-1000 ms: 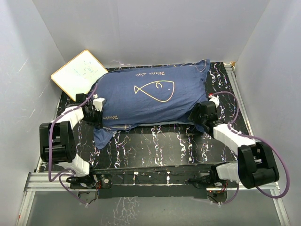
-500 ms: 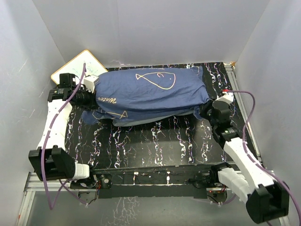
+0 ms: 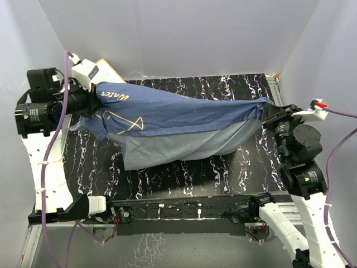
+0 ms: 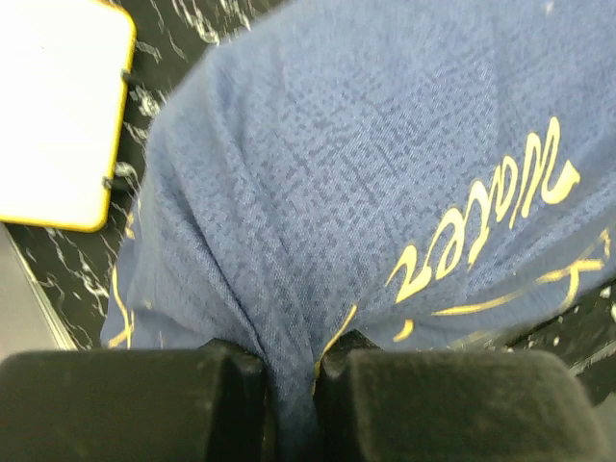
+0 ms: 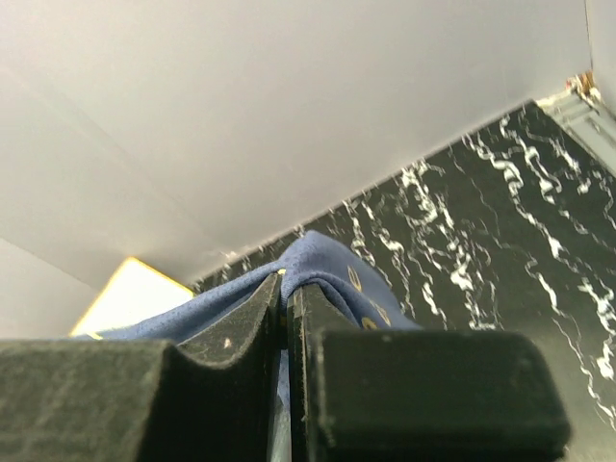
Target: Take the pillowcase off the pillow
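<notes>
Far left, raised well above the table (image 3: pixel 245 173): left gripper (image 3: pixel 88 103), shut tight on a gathered bunch at the left end of the pillowcase (image 3: pixel 178 114), nothing between the pads but cloth. Just beyond it, in the far-left corner and mostly hidden by the arm from overhead: a white board (image 4: pixel 53 106) with an orange edge, lying clear of the cloth and shown plainly only by the left wrist camera.

Moving right: navy cover drawn out as one long band, long axis left to right across the table, slung between the two grippers with its upper edge lifted. Below that, the paler grey-blue side sagging toward the near edge, deepest left of the middle, so nearer the left arm. No white pillow on show in any view; judged to be inside that hanging belly, though cannot tell for certain.

Far right: right gripper (image 3: pixel 266 111), likewise closed on a thin fold at the cover's right end, pads almost meeting.

Key to the coming move: cloth running straight out from each pair of fingers toward the other arm, hence only more tension from pulling apart; likely a lift or shake of the closed end needed instead. Which end is open: cannot tell.

Whole span and sag given by the overhead view alone. From the wrist views, only the pinch points: gold lettering (image 4: pixel 481 231) beside the left, bare far wall (image 5: pixel 241 115) behind the right.
</notes>
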Controlling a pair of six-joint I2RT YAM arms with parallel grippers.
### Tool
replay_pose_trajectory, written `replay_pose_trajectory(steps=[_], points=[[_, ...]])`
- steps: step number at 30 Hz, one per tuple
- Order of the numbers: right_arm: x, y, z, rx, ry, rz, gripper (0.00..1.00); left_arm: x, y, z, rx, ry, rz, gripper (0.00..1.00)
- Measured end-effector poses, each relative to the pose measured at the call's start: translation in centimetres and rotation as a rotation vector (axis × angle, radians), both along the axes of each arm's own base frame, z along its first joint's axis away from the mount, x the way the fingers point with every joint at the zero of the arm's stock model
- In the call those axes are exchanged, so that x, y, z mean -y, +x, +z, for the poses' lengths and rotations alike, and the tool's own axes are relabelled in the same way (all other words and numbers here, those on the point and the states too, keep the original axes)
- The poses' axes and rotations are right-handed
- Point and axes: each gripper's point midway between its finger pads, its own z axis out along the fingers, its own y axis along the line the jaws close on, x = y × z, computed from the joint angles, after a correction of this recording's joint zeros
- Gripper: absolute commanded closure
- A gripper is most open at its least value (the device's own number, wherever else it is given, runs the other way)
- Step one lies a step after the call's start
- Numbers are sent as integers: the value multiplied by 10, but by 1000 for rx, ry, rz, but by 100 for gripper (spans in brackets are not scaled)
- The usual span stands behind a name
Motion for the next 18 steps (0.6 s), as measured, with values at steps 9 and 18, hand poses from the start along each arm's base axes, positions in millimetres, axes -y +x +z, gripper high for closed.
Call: replay_pose_trajectory(steps=[9, 18], points=[[-17, 72, 25, -67, 12, -1, 92, 7, 12, -41, -155, -80, 24, 100], [-64, 215, -189, -594, -85, 81, 74, -8, 133, -199, -408, -17, 145, 11]])
